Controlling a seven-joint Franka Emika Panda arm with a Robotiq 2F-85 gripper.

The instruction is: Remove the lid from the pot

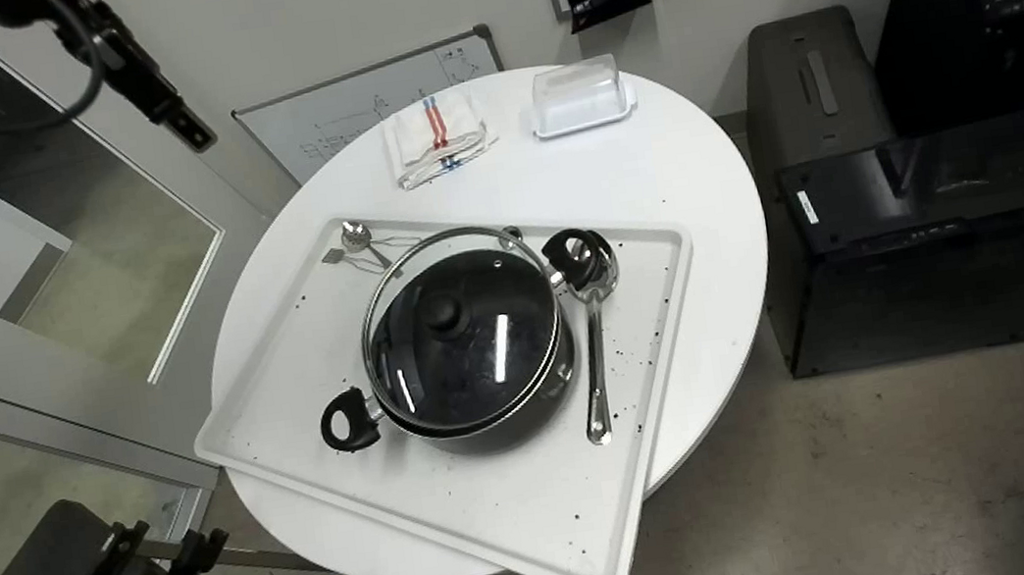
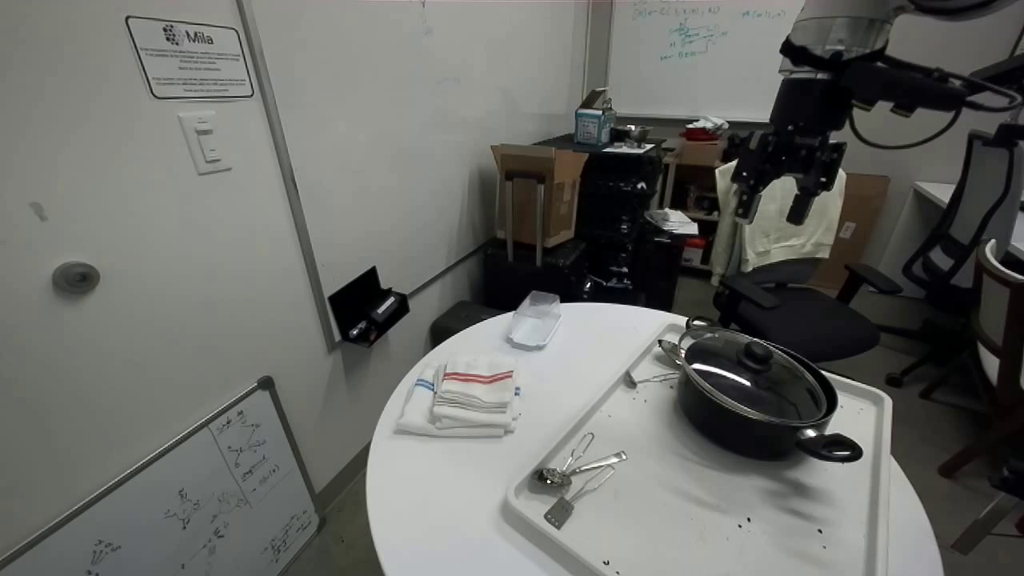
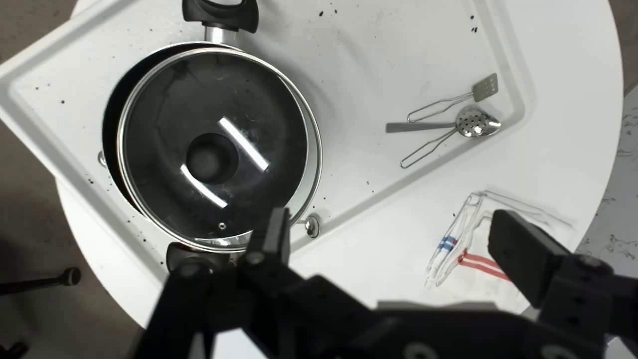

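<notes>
The glass lid [image 1: 498,329] with its thin metal rim and black knob [image 1: 443,311] lies on the black pot [image 1: 538,413]. It sits off-centre: its rim overhangs one side, and a crescent of the pot's dark inside shows in the wrist view [image 3: 113,114]. The lid [image 2: 740,376] and pot [image 2: 720,428] also show in an exterior view. My gripper [image 2: 773,210] is open and empty, high above the tray and apart from the lid. In the wrist view the lid [image 3: 209,99] is left of the spread fingers [image 3: 390,219], and one finger covers part of its lower edge.
The pot stands on a white tray [image 1: 297,454] on a round white table [image 1: 699,203]. A long metal ladle [image 1: 592,356] lies by one pot handle. Small utensils [image 3: 471,119] lie in a tray corner. Folded towels [image 1: 443,138] and a clear-lidded dish [image 1: 581,98] stand beyond the tray.
</notes>
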